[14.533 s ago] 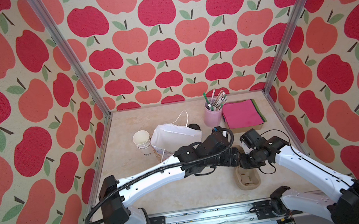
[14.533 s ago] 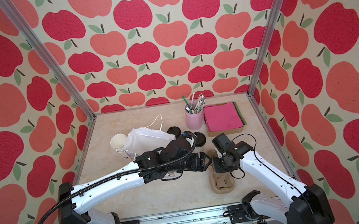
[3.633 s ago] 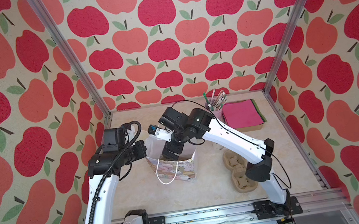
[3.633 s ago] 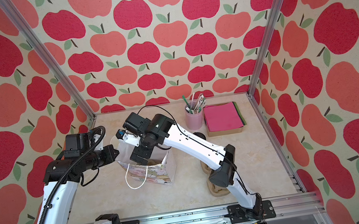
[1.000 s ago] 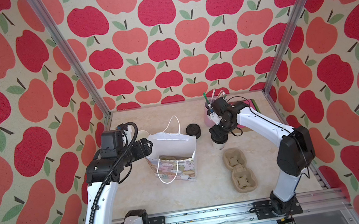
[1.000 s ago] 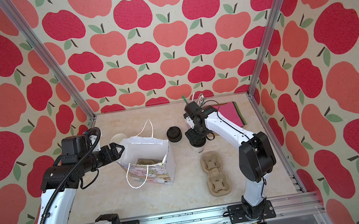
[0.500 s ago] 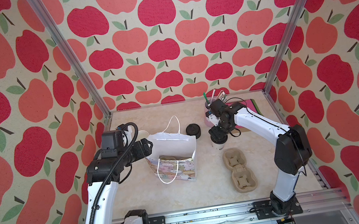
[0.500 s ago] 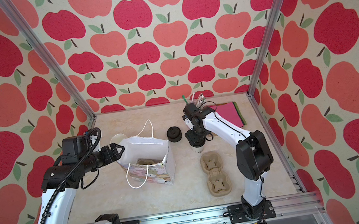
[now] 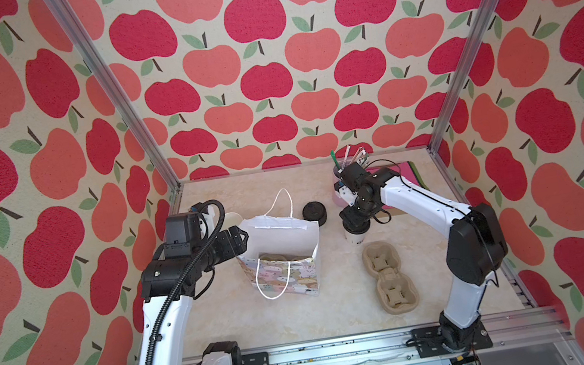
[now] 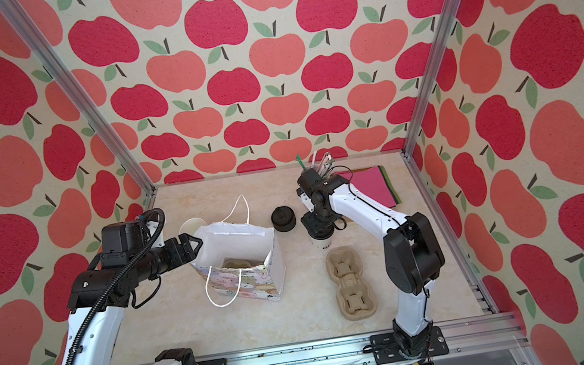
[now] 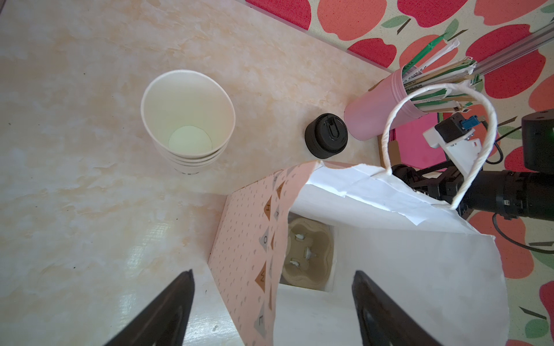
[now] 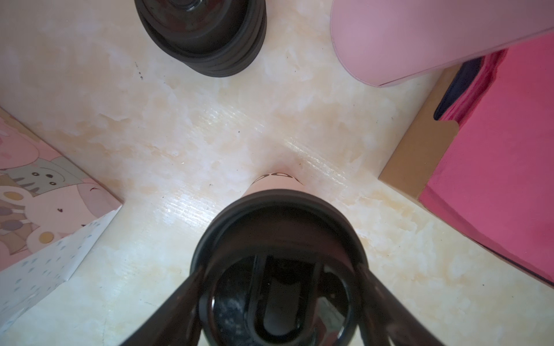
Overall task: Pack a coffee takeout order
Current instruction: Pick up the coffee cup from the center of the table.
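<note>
Your wide-open left gripper straddles a wall of the gift bag, likely steadying it for loading. Your right gripper brackets the black lid of the paper cup, grip unclear.

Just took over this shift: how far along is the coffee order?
Done: the bag stands open with a cup carrier inside. In hand: the right gripper clamps the lidded cup, standing on the table; the left gripper, jaws open, straddles the bag's wall. Left: cup, a green straw from the pink holder and a pink napkin go in.
</note>
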Available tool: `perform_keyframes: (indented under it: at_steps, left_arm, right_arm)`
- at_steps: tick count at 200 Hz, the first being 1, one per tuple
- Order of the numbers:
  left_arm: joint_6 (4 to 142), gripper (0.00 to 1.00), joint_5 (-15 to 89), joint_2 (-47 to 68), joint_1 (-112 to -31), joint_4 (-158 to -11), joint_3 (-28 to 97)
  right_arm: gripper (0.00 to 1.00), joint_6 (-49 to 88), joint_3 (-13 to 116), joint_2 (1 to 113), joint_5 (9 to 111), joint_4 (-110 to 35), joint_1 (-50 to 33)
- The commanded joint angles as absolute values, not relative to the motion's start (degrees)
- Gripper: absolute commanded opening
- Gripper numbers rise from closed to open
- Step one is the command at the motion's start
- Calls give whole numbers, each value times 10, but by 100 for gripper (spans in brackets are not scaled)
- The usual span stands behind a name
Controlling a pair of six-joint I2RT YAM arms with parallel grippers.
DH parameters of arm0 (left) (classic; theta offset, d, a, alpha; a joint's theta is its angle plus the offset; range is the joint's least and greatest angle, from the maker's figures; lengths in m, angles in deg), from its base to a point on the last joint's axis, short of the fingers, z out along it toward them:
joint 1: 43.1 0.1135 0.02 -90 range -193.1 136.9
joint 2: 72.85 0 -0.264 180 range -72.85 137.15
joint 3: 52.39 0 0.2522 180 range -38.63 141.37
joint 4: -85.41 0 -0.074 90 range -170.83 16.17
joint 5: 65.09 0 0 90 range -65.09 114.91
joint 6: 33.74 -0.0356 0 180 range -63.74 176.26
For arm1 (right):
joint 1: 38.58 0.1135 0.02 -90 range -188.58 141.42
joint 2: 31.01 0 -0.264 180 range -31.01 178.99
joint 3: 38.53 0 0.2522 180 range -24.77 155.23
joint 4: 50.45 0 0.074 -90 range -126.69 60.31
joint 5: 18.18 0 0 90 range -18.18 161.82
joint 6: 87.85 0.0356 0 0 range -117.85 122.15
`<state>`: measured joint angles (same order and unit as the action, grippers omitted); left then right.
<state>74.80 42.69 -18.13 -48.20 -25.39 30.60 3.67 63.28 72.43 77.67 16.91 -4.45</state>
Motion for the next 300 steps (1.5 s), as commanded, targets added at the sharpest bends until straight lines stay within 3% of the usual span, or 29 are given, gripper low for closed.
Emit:
perform_keyframes:
  at_steps: [1,30,103,212,260,300]
  left_arm:
    - [744,85,417,-191,-478,-261,298]
    - [744,85,417,-193,-478,-261,296]
    - [745,85,414,-199,-478,-261,290]
    - [745,84,415,-201,-478,-264,294]
    - [741,74,404,-202,-478,-267,286]
    - [735,59,396,-196,-478,-268,278]
  right_arm:
    - [79,33,599,743,782,176,-40]
    - [79,34,591,743,781,174,-40]
    - [67,39,598,729,778,175,-40]
    - [64,41,682,643,774,233,-18]
    - [62,34,740,606,760,254,8]
    - [61,30,799,578,736,265,28]
